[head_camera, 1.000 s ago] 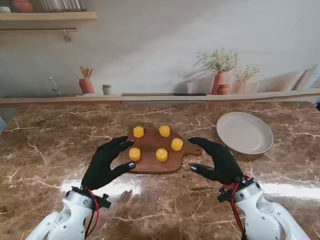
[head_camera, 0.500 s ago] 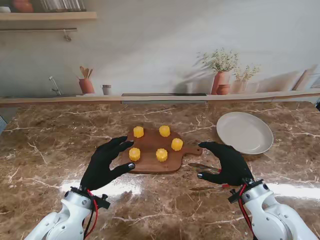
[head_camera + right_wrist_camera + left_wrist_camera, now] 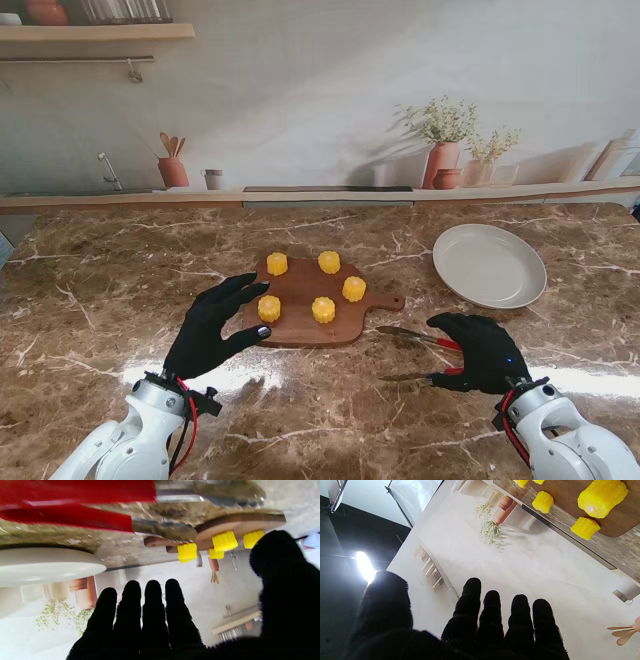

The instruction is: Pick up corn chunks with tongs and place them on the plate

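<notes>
Hovering over the tongs, corn untouched on the board

Five corn chunks [image 3: 322, 309] sit on the wooden board [image 3: 300, 330] mid-surface, two close to its near edge. The left hand [image 3: 212, 327] hovers at the board's left edge, fingers spread, holding nothing. The tongs [image 3: 415, 337] lie on the marble surface [image 3: 100, 290] just right of the board, red handles under the right hand [image 3: 478, 351], whose fingers are apart and not closed on them. The plate [image 3: 489, 264] sits farther right, bare marble between it and the board.
</notes>
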Action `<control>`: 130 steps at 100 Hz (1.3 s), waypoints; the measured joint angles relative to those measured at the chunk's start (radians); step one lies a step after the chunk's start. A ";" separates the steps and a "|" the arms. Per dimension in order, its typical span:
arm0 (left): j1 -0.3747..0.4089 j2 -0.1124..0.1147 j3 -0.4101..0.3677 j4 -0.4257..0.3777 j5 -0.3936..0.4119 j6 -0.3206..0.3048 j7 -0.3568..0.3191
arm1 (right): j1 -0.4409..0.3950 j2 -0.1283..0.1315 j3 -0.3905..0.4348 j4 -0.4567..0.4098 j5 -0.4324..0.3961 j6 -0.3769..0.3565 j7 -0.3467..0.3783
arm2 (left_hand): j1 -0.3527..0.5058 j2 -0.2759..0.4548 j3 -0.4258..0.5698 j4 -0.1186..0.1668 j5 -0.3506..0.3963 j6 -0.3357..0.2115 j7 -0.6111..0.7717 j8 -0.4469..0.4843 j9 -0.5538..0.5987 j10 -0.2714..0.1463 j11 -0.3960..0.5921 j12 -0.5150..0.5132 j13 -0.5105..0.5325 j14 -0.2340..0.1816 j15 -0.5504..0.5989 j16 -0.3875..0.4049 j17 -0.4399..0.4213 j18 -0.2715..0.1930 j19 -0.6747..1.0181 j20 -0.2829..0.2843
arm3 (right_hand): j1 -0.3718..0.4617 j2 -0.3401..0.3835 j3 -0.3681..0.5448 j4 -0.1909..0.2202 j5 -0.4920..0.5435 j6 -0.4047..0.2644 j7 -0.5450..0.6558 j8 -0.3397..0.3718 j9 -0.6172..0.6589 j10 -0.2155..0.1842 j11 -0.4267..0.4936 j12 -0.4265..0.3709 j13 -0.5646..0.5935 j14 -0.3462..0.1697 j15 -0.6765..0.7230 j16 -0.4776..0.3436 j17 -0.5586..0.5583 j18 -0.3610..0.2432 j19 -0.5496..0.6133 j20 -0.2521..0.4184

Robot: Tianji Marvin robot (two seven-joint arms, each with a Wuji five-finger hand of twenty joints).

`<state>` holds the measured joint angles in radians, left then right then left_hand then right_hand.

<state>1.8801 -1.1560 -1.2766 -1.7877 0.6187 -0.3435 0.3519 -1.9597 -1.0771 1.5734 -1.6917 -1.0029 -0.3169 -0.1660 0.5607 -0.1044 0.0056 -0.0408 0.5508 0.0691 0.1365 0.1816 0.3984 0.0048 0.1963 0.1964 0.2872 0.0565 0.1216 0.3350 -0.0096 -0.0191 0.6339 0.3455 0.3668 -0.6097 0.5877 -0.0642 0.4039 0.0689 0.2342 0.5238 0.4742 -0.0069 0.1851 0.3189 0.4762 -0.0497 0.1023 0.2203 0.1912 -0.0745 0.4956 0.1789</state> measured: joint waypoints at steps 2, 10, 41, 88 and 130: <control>-0.001 0.000 0.001 0.001 -0.001 0.000 0.000 | 0.001 0.001 0.000 0.005 -0.003 0.003 0.004 | 0.000 0.000 0.000 0.000 0.000 0.000 0.000 0.000 0.000 0.000 0.000 0.000 0.000 0.000 0.000 0.000 0.000 0.000 0.000 0.000 | 0.000 0.000 -0.006 0.000 -0.013 0.006 -0.009 0.006 -0.015 0.000 0.001 0.000 -0.006 -0.001 0.002 0.003 -0.007 -0.001 -0.007 0.000; -0.002 0.000 0.001 0.004 -0.004 -0.001 0.000 | 0.010 0.007 -0.001 0.028 -0.011 0.013 0.030 | 0.000 0.000 0.000 0.000 0.000 0.000 0.000 0.000 0.000 0.000 0.000 0.000 0.000 0.000 0.000 0.000 0.000 0.000 0.000 0.000 | 0.000 0.000 -0.007 0.000 -0.046 0.022 -0.036 0.002 -0.074 0.002 0.002 0.010 -0.059 -0.006 -0.002 0.003 -0.037 -0.002 -0.023 -0.012; -0.002 -0.001 -0.001 0.005 -0.005 -0.001 0.003 | 0.079 0.031 -0.043 0.118 -0.062 0.043 0.094 | 0.001 0.000 0.000 0.000 0.000 0.000 0.000 0.000 0.000 0.000 0.000 0.000 0.000 0.000 0.000 0.000 0.000 0.000 0.000 -0.001 | 0.000 0.002 -0.017 0.000 -0.190 0.064 -0.124 0.000 -0.232 0.022 0.016 0.012 -0.184 -0.008 0.005 0.003 -0.120 -0.014 -0.061 -0.014; 0.001 -0.001 -0.007 0.007 -0.009 0.002 -0.004 | 0.166 0.040 -0.097 0.261 -0.075 0.045 0.023 | 0.001 0.000 0.000 0.000 0.000 0.000 0.000 0.000 0.000 0.000 0.000 0.000 0.000 0.000 0.000 0.000 0.000 0.000 0.000 -0.002 | -0.021 0.006 -0.038 -0.032 -0.166 0.008 -0.057 0.080 -0.250 0.022 0.073 0.012 -0.204 -0.008 0.036 0.003 -0.120 -0.015 -0.061 -0.014; 0.003 -0.001 -0.007 0.007 -0.007 0.002 -0.008 | 0.228 0.034 -0.149 0.380 0.004 0.036 -0.079 | 0.001 0.000 0.000 0.000 0.000 0.000 0.000 0.000 0.000 0.000 0.000 0.000 0.000 0.000 0.000 0.000 0.000 0.000 0.000 -0.002 | -0.047 -0.006 -0.096 -0.086 -0.009 -0.188 0.003 0.153 -0.154 0.002 0.092 0.012 -0.179 -0.010 0.060 0.003 -0.088 -0.002 0.005 0.061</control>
<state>1.8833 -1.1567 -1.2833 -1.7810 0.6115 -0.3410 0.3444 -1.7317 -1.0434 1.4248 -1.3118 -0.9990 -0.2812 -0.2447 0.5617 -0.1044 0.0056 -0.0409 0.5509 0.0691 0.1365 0.1816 0.3985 0.0048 0.1963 0.1964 0.2872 0.0565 0.1216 0.3350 -0.0096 -0.0191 0.6339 0.3432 0.3196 -0.6161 0.4919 -0.1505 0.3946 -0.1190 0.2370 0.6764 0.3200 -0.0044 0.2766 0.3313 0.2975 -0.0597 0.1625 0.2236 0.1033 -0.0765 0.5010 0.2399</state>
